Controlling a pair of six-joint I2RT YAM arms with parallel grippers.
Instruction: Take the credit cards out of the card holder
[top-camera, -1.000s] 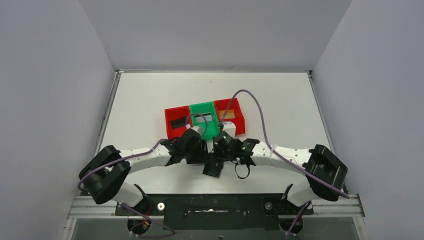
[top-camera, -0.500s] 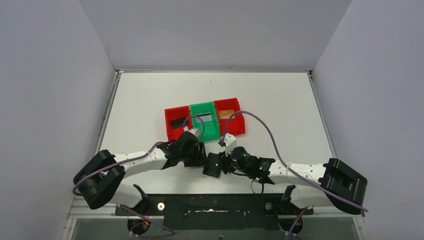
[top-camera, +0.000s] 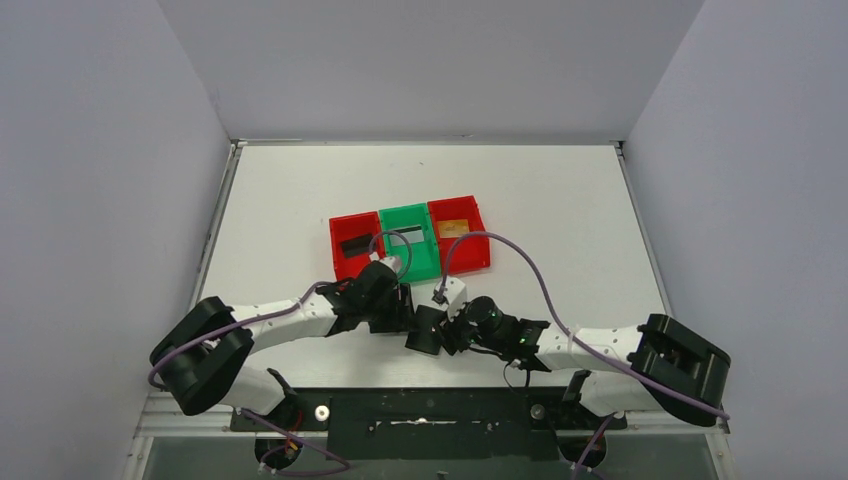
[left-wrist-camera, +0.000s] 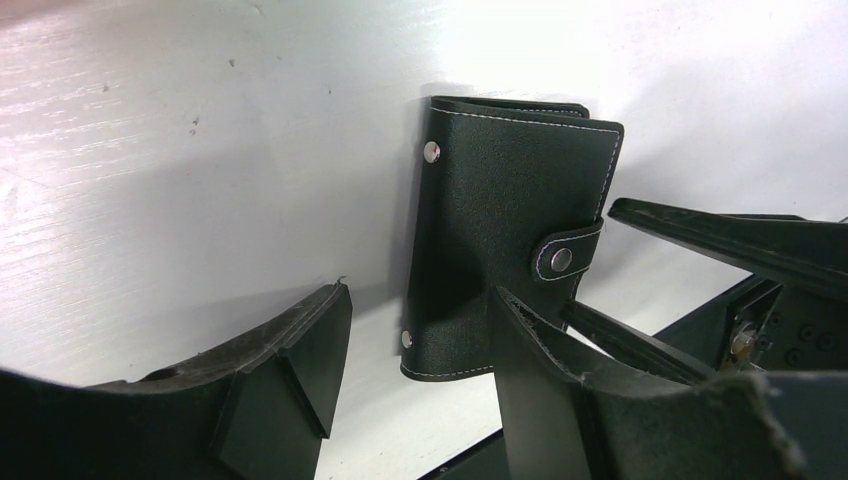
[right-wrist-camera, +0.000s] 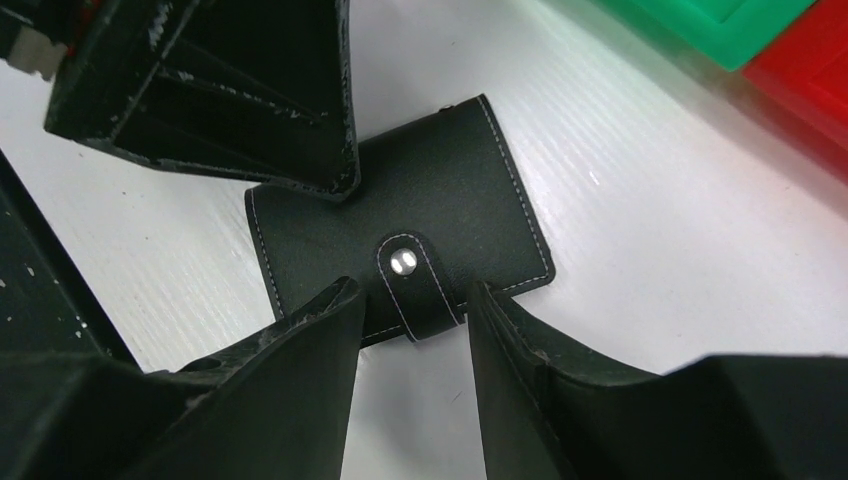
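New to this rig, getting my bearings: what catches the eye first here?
The closed card holder lies near the table's front edge, both arms crowding it: the right gripper straddles its snap tab, the left gripper sits at its other side. Behind it stand a left red bin, a green bin and a right red bin, holding a black card, silver card and orange card.

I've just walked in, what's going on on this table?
Two robot arms are bent over a closed, snapped black card holder near the front edge of the table. The left fingers and right fingers stand open around it; the right ones flank its snap tab. Three cards lie in the bins.
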